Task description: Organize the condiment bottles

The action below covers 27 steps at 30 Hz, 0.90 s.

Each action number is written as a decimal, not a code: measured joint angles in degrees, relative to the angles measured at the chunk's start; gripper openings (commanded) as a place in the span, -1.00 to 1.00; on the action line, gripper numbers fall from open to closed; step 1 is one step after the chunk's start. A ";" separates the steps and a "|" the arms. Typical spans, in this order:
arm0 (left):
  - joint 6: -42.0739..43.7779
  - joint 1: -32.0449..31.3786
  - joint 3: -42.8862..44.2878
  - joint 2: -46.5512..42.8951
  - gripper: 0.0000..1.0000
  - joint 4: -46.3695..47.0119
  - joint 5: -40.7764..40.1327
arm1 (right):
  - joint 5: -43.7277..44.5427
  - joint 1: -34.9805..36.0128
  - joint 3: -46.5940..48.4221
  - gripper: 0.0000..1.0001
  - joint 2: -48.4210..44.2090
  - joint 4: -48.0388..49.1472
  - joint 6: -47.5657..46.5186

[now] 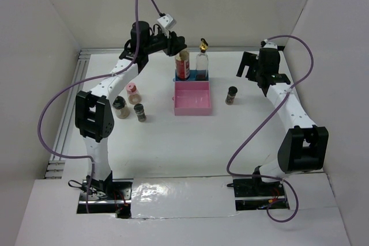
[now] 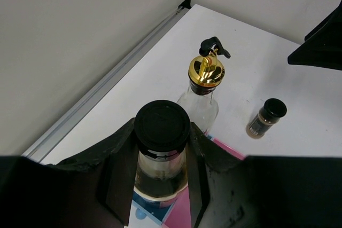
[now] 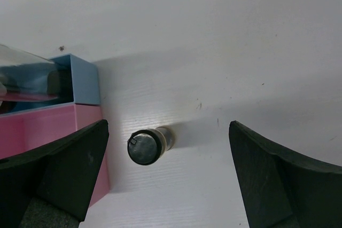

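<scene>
Left end effector (image 2: 162,185) clamped on black-cap bottle (image 2: 162,126) just under the cap. Bottle is upright at the blue end of tray (image 1: 192,105), 12 o'clock side, with gold-cap bottle (image 2: 206,78) just beside it at 3 o'clock in top view. Likely step: seat it in the blue section. To do it well: keep it vertical, lower till the base sits flat, open a little, lift straight up, don't nudge gold-cap bottle. Right end effector (image 3: 169,132) is wide apart and holds nothing, hovering over lone jar (image 3: 144,147) on tabletop (image 3: 240,52), 3 o'clock of tray. Pink-cap jar (image 1: 132,90) is loose at 9 o'clock of tray
</scene>
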 measured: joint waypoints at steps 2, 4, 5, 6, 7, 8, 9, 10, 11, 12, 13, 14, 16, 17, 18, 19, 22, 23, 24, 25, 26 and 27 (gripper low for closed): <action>-0.04 0.00 0.00 0.44 -1.00 0.15 0.17 | -0.02 0.00 -0.02 1.00 -0.04 -0.09 -0.09; -0.13 0.00 0.00 0.85 -1.00 0.28 0.28 | -0.07 0.00 -0.11 1.00 -0.17 -0.09 -0.11; -0.13 0.02 -0.02 1.05 -1.00 0.33 0.28 | -0.15 0.00 -0.24 1.00 -0.31 -0.09 -0.11; -0.13 0.02 -0.02 1.25 -1.00 0.33 0.26 | -0.24 0.00 -0.48 1.00 -0.46 -0.04 -0.11; -0.13 0.02 -0.02 1.46 -1.00 0.50 0.24 | -0.44 0.00 -0.76 1.00 -0.70 -0.11 -0.11; -0.11 0.02 -0.02 1.68 -1.00 0.70 0.24 | -0.57 0.00 -0.90 1.00 -0.81 -0.26 -0.11; -0.11 0.00 -0.04 1.88 -1.00 0.81 0.24 | -0.68 0.00 -1.03 1.00 -0.92 -0.20 -0.15; -0.09 0.00 -0.20 2.01 -1.00 0.92 0.26 | -0.90 0.00 -1.33 1.00 -1.11 -0.15 -0.26; -0.04 0.00 -0.46 2.12 -1.00 1.05 0.33 | -1.16 0.00 -1.64 1.00 -1.27 -0.24 -0.33; 0.00 0.00 -0.70 2.25 -1.00 1.20 0.48 | -1.40 0.00 -1.90 1.00 -1.38 -0.46 -0.46; 0.00 0.00 -1.03 2.45 -1.00 1.55 0.59 | -1.51 0.09 -2.08 1.00 -1.40 -0.61 -0.52; 0.02 0.00 -1.44 2.64 -1.00 2.05 0.72 | -1.51 0.22 -2.27 1.00 -1.40 -0.70 -0.68; 0.15 -0.09 -2.56 2.97 -1.00 2.86 0.74 | -1.64 0.48 -2.64 1.00 -1.40 -1.18 -0.87; 0.24 -0.11 -3.43 3.02 -1.00 3.28 0.74 | -1.79 0.59 -2.82 1.00 -1.40 -1.40 -0.92; 0.37 -0.13 -4.15 3.06 -1.00 3.52 0.68 | -2.01 0.79 -3.17 1.00 -1.40 -1.38 -0.92; 0.46 -0.15 -4.70 3.13 -1.00 3.69 0.68 | -2.25 0.96 -3.56 0.99 -1.40 -1.38 -0.94; 0.81 -0.17 -5.53 4.00 -1.00 4.85 0.76 | -3.08 1.64 -5.33 0.95 -1.38 -1.31 -0.92; 0.94 -0.22 -5.55 4.13 -1.00 5.18 0.92 | -3.69 1.81 -5.70 0.93 -1.25 -1.36 -0.92; 1.14 -0.26 -5.55 4.13 -1.00 5.25 0.96 | -4.24 1.95 -6.01 0.91 -0.96 -1.33 -0.96; 1.29 -0.33 -5.57 4.13 -1.00 5.25 0.94 | -4.81 2.10 -6.03 0.91 -0.55 -1.36 -0.96; 1.40 -0.42 -5.57 4.15 -0.97 5.25 0.92 | -5.22 2.27 -6.03 0.90 -0.02 -1.16 -0.98; 1.44 -0.46 -5.60 4.15 -0.91 5.27 0.90 | -5.53 2.45 -6.03 0.90 0.72 -1.11 -1.09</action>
